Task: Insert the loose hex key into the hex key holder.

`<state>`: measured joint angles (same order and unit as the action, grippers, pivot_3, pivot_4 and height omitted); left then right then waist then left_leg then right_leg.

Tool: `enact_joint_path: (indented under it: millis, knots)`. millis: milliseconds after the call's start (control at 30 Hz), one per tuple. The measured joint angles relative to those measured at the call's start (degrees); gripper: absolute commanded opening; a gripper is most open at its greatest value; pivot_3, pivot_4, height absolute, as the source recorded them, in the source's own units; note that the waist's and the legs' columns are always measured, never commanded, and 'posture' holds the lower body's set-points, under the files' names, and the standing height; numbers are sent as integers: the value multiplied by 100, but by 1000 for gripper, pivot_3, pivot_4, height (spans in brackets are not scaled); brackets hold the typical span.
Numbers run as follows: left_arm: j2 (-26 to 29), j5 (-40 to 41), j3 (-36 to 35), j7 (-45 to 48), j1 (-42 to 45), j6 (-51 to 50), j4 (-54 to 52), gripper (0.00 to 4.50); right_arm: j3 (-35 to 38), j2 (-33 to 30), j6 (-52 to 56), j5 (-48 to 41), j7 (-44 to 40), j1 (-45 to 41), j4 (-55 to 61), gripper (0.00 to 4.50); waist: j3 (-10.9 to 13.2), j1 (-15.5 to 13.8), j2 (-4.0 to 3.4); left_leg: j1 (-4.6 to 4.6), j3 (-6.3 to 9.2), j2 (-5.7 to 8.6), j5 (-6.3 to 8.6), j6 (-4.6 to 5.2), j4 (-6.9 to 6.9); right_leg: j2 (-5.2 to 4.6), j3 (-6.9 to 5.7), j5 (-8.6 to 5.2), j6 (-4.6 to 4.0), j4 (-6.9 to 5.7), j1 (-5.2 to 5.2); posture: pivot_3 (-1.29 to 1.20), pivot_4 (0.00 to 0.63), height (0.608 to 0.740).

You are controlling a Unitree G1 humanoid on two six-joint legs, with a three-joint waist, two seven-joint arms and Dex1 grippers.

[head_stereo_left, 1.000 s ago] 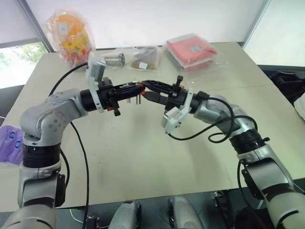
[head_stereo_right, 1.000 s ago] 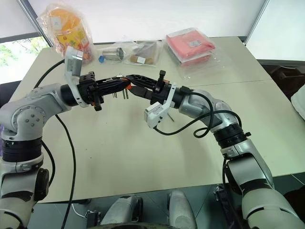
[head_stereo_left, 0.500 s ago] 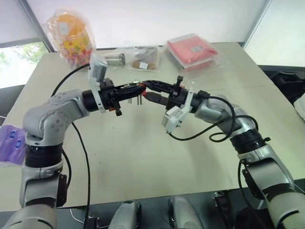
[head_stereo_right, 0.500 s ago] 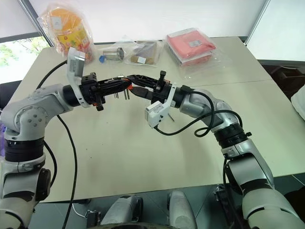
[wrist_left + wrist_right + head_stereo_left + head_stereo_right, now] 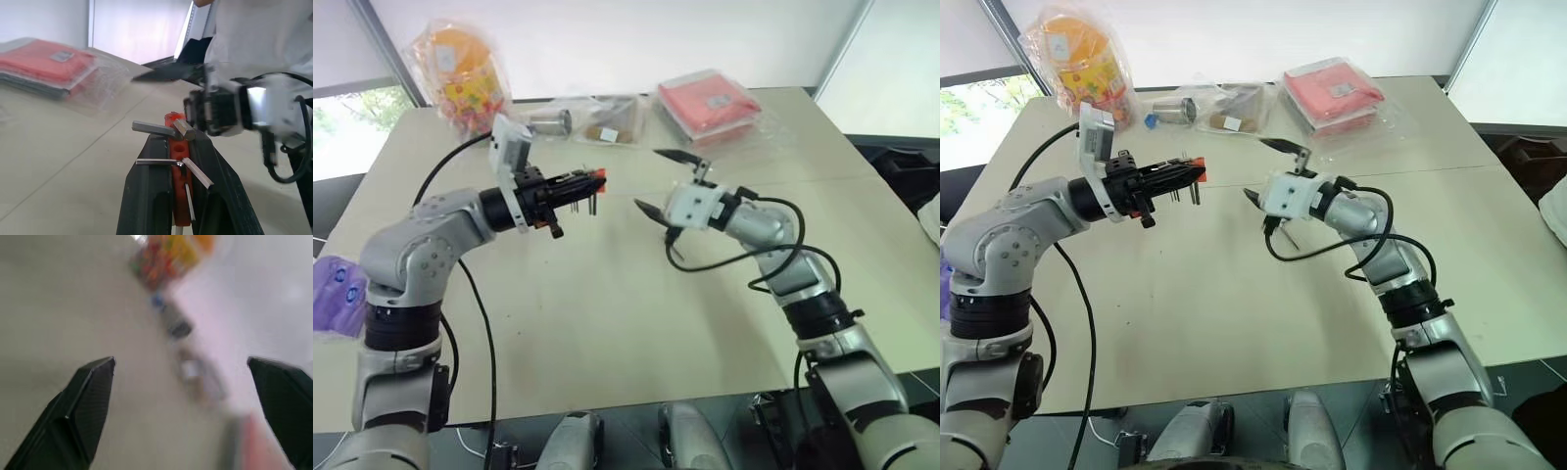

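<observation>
Nearest, both arms reach up from the table's near edge over the pale, matte table, elbows bent, forearms angling toward each other above its middle. The left arm stretches level, its tool pointing toward the right arm; the left tool's two black fingers are clamped tight on the hex key holder, a small orange-red plastic block gripped between the finger ends and held above the table. In the left wrist view the block sits edge-on between the fingers, with several short grey metal keys of hexagonal section jutting sideways from it like prongs. Which of these might be the loose hex key cannot be told.

The right arm bends at the elbow, its wrist turned so the right tool faces the left one across a clear gap, not touching it or the holder. Its thin black fingers are spread wide, one raised and one lowered, with nothing between them; the right wrist view shows the same wide spread.

Farther back, along the table's far edge, lie a flat red packet in clear plastic, small clear bags of metal parts, and a crinkled bag of orange and yellow items.
</observation>
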<state>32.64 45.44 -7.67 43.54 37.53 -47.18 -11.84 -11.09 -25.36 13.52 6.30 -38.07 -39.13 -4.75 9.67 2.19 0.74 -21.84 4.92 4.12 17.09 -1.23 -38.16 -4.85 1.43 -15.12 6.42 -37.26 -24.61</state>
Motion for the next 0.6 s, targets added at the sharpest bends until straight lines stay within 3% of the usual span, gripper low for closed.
enact_joint_path:
  millis: [167, 233, 400, 600]
  knots:
    - [-51, -44, 17, -117, -134, 46, -91, 0, 485, 553, 4151, -958, 21, -287, 860, 4453, -1, 15, -1, -1, 6, 0, 0, 0, 6, -12, -2, 0, 0, -7, -9, 0, 150, 740]
    - [-51, -71, 17, -137, -158, 47, -130, 0, 534, 627, 5027, -1126, 149, -351, 1004, 4453, -1, 2, -1, -4, 6, 3, 0, 0, 7, -15, -3, 0, 0, -6, -11, 0, 150, 740]
    - [-41, -99, 15, -164, -174, 47, -180, 0, 550, 633, 6149, -1425, 394, -371, 1171, 4453, -1, -32, -1, -12, 5, 7, 0, 0, 1, -18, -4, 0, 0, -5, -13, 0, 150, 740]
    - [-42, -100, 16, -224, -196, 46, -228, 0, 526, 629, 6291, -1585, 636, -353, 1211, 4453, -1, -12, -1, -18, 4, 7, 0, 0, 1, -17, -4, 0, 0, -7, -21, 0, 150, 740]
